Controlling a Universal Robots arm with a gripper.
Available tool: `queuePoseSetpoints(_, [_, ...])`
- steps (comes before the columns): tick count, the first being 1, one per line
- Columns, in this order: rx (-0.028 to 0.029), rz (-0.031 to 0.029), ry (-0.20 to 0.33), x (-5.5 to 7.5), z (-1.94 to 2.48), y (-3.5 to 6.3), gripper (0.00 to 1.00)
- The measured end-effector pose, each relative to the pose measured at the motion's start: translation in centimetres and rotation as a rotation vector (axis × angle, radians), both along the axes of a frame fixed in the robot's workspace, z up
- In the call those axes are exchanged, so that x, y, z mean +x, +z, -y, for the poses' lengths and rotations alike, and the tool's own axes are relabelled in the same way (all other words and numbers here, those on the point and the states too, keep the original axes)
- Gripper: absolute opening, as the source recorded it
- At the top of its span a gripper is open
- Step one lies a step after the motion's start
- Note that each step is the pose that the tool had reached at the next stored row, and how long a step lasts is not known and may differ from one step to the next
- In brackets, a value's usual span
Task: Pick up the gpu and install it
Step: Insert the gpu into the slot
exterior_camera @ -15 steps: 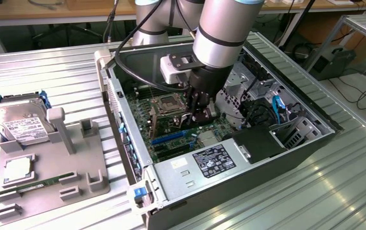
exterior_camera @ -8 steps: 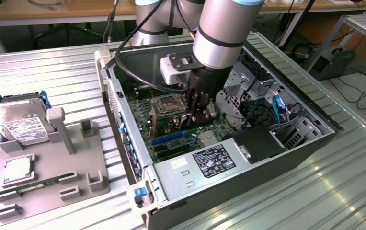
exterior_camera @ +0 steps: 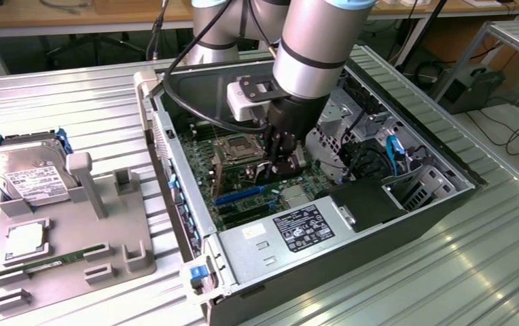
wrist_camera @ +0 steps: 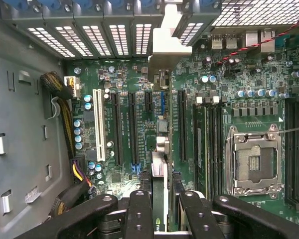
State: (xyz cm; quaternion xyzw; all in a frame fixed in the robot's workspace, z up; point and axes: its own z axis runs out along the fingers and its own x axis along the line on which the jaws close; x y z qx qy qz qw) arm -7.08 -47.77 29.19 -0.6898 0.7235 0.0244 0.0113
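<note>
My gripper [exterior_camera: 278, 165] is down inside the open computer case [exterior_camera: 183, 204], just above the motherboard [wrist_camera: 219, 69]. In the wrist view its two black fingers [wrist_camera: 139, 211] are shut on the gpu [wrist_camera: 158, 221], a thin green card seen edge-on. The card runs from the fingers toward the case's rear slots, where its silver end bracket [wrist_camera: 165, 47] meets the slot openings. It stands in line with a blue expansion slot [wrist_camera: 162, 102] between two black slots. Whether its lower edge is seated in the slot I cannot tell.
The empty CPU socket [wrist_camera: 254, 162] lies beside the slots, and cables [wrist_camera: 65, 114] run along the case wall. A power supply [exterior_camera: 300, 227] sits at the case's near end. On the exterior view's left, a grey tray [exterior_camera: 123, 258] holds a hard drive [exterior_camera: 24, 173], a processor [exterior_camera: 24, 239] and a RAM stick [exterior_camera: 51, 265].
</note>
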Motion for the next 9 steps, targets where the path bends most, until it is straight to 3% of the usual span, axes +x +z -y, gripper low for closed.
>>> queuePoseSetpoints(9, [0.0, 0.0, 0.0, 0.0, 0.0, -0.24, 0.26])
